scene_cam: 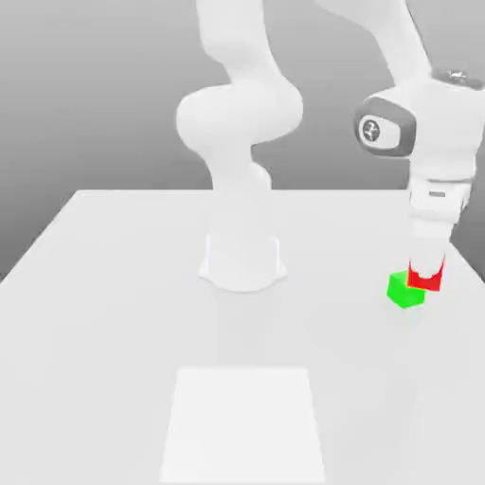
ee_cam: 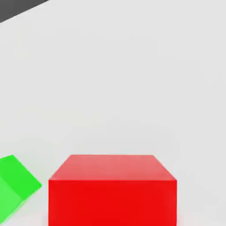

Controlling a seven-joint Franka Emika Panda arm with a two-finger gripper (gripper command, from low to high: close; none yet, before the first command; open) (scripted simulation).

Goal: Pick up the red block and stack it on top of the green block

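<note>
The red block (scene_cam: 426, 278) sits between the fingertips of my gripper (scene_cam: 426, 269), which points straight down and is shut on it, near the table's edge on the exterior view's right. The green block (scene_cam: 404, 290) rests on the table right beside the red one, toward the exterior view's left and slightly nearer the camera. In the hand view the red block (ee_cam: 112, 190) looms large and close, with the green block (ee_cam: 15, 185) turned at an angle next to it. I cannot tell whether the red block is off the table.
The arm's white base (scene_cam: 242, 260) stands at the middle of the white table (scene_cam: 114, 313). A lighter rectangular patch (scene_cam: 242, 422) lies on the table near the front. The table's edge runs close to the blocks on the exterior view's right.
</note>
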